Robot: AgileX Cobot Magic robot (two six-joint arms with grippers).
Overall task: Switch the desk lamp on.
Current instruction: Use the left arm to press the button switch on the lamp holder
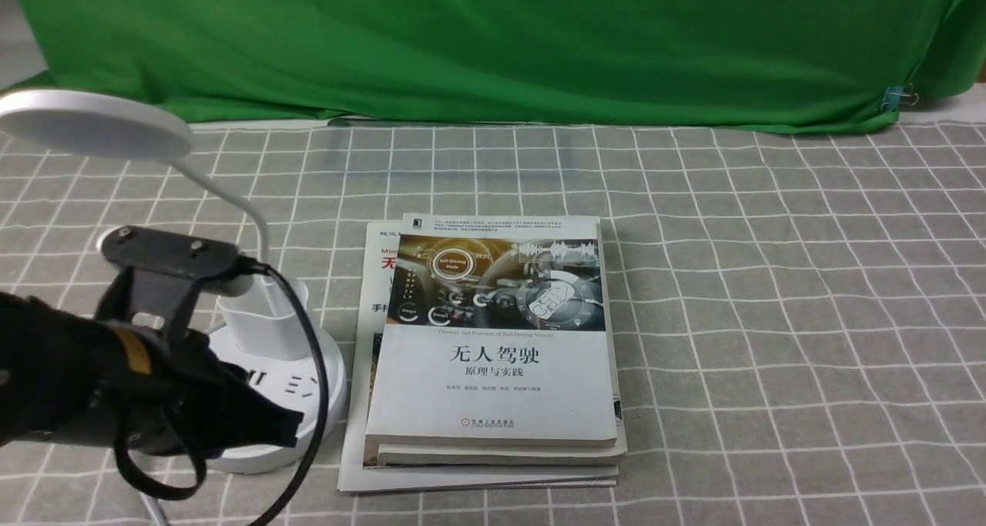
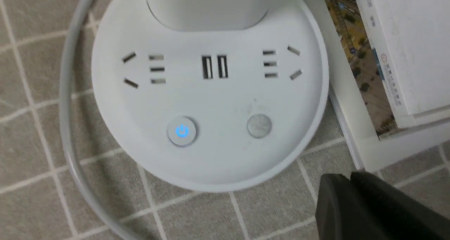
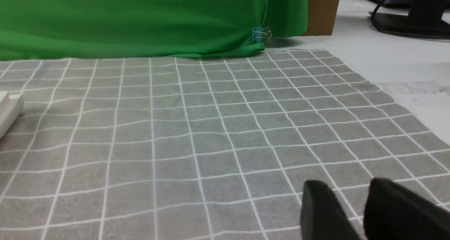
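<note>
The white desk lamp stands at the table's left: flat disc head [image 1: 92,122], thin bent neck [image 1: 231,195], cup holder [image 1: 266,322], round base [image 1: 312,383]. In the left wrist view the base [image 2: 211,96] shows sockets, a power button [image 2: 181,131] glowing blue and a plain grey button [image 2: 259,125]. My left gripper [image 1: 286,427] is shut and empty; its tips [image 2: 348,178] hover just off the base's rim, beside the grey button and apart from it. My right gripper [image 3: 348,183] is slightly open, empty, low over bare cloth.
A stack of books [image 1: 493,341] lies right beside the lamp base, also in the left wrist view [image 2: 393,50]. The lamp's white cord [image 2: 66,110] curves round the base. Grey checked cloth [image 1: 770,318] covers the table; a green backdrop [image 1: 493,41] hangs behind.
</note>
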